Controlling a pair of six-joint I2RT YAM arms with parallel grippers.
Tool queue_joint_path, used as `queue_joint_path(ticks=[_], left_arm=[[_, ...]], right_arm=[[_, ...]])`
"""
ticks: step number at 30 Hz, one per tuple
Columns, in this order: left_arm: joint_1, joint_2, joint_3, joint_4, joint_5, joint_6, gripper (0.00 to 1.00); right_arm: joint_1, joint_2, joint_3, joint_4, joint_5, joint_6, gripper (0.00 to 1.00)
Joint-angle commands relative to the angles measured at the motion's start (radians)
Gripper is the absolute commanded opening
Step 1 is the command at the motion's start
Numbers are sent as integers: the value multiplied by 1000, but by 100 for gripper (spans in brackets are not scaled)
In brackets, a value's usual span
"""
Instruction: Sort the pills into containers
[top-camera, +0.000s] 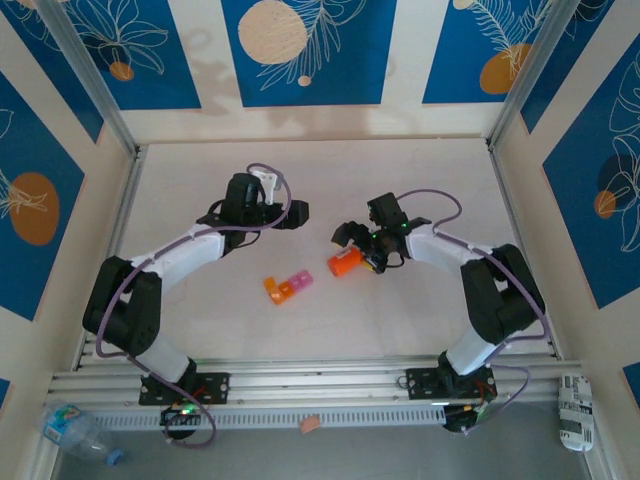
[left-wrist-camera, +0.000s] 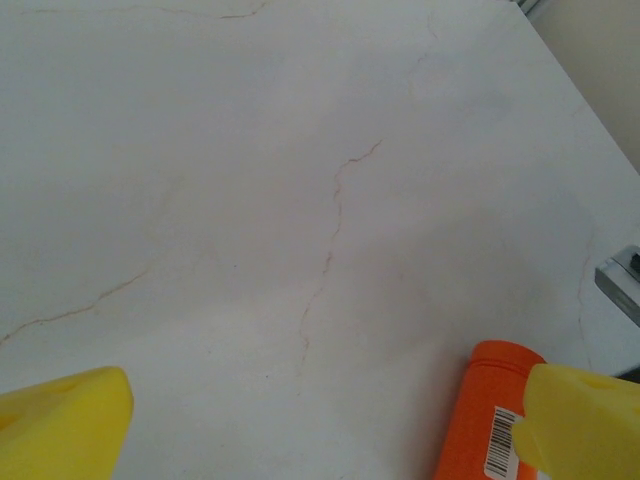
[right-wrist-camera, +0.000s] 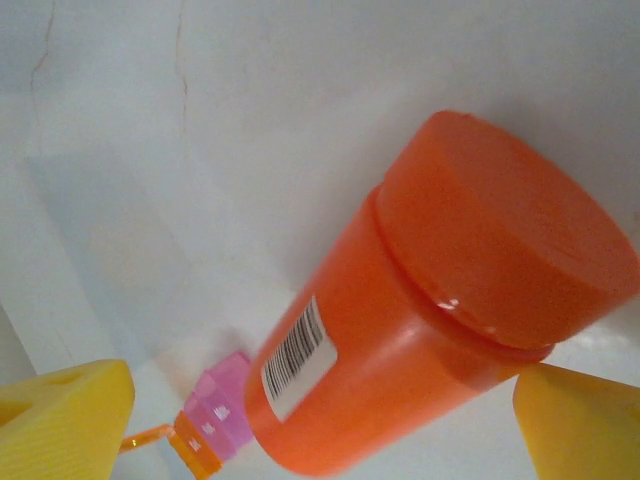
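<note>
Your right gripper (right-wrist-camera: 320, 425) is closest to the bottle, its yellow fingers (right-wrist-camera: 65, 425) spread wide on either side of the capped orange bottle (right-wrist-camera: 430, 300), which lies on its side. The containers (top-camera: 288, 286), a strip of orange and pink cubes, rest on the table (top-camera: 420, 170) near the bottle's base end, to its left. Your left gripper (top-camera: 293, 214) hangs farther left of the bottle, jaws wide and empty.

We count two arms built of rounded black joints and glossy white link shells, the left arm (top-camera: 180, 255) and the right arm (top-camera: 440, 245). Thin purple cables (top-camera: 272, 172) loop along both. Our bright yellow fingers (right-wrist-camera: 62, 420) are faintly ribbed. A small green light (top-camera: 403, 226) glows near the right wrist.
</note>
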Motion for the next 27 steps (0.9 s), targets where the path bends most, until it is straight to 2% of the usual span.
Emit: queue_joint_path(ticks=[1, 14, 27], left_arm=[[-5, -6, 17, 3, 5, 1, 100], [-2, -51, -38, 78, -61, 0, 100], [26, -112, -116, 156, -52, -18, 100]], right_arm=[[-6, 43, 72, -103, -36, -27, 97], [62, 285, 405, -508, 108, -186, 93], [84, 445, 625, -733, 252, -331, 78]])
